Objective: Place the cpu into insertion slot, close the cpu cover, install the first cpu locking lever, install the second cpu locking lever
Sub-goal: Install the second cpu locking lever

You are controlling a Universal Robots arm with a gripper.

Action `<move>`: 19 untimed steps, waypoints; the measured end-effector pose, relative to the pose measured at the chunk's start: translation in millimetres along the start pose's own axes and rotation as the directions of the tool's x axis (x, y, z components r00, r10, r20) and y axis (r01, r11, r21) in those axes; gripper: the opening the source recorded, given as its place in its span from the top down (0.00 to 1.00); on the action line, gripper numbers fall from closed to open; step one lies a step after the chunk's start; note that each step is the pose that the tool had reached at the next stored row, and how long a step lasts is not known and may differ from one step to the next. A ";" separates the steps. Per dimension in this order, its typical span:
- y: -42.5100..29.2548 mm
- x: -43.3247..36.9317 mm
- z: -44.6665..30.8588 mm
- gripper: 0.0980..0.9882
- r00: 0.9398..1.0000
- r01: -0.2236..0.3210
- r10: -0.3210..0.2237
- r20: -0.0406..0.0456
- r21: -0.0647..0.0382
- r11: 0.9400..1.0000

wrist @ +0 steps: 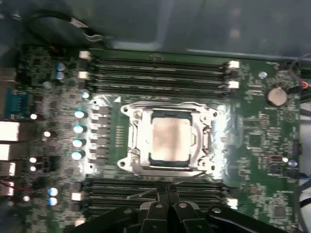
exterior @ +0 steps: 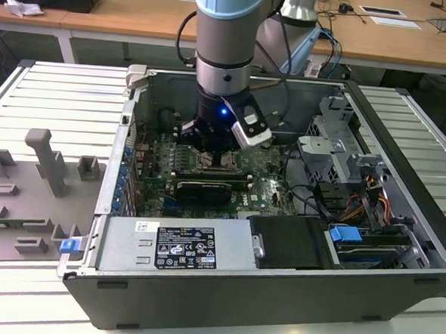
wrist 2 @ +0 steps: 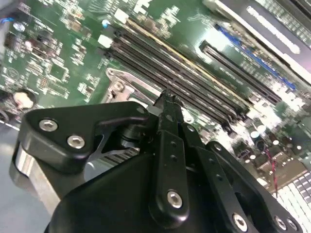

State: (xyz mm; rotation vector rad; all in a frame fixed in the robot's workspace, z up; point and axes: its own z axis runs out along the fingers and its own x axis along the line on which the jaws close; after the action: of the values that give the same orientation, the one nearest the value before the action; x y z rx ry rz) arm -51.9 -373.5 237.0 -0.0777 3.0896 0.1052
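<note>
Here the black gripper (wrist: 167,190), jaws together and empty, hangs just beside the silvery square cpu cover (wrist: 170,167), which frames the seated pale-topped cpu (wrist: 169,137).

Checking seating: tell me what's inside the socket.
The cpu lies inside the insertion slot, the cpu cover framing it. Contacts beneath are hidden.

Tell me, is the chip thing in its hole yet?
Yes: the cpu lies flat in the insertion slot, and the cpu cover frames it, so it looks closed. The gripper, shut and empty, hovers beside the socket. I can't tell whether the levers are locked.
</note>
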 end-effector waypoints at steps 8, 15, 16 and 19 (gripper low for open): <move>0.1 15.2 2.1 0.99 0.999 0.035 -0.035 -0.001 -0.028 0.999; -5.3 17.8 4.1 0.99 0.999 0.041 -0.041 -0.001 -0.031 0.999; -5.3 19.6 5.4 0.99 0.999 0.041 -0.041 -0.001 -0.032 0.999; -5.8 23.7 16.1 0.99 0.999 0.041 -0.042 -0.001 -0.033 0.999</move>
State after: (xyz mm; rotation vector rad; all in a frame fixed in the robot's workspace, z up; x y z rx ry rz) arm -74.5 -379.3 219.4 -0.1432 3.0863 0.1546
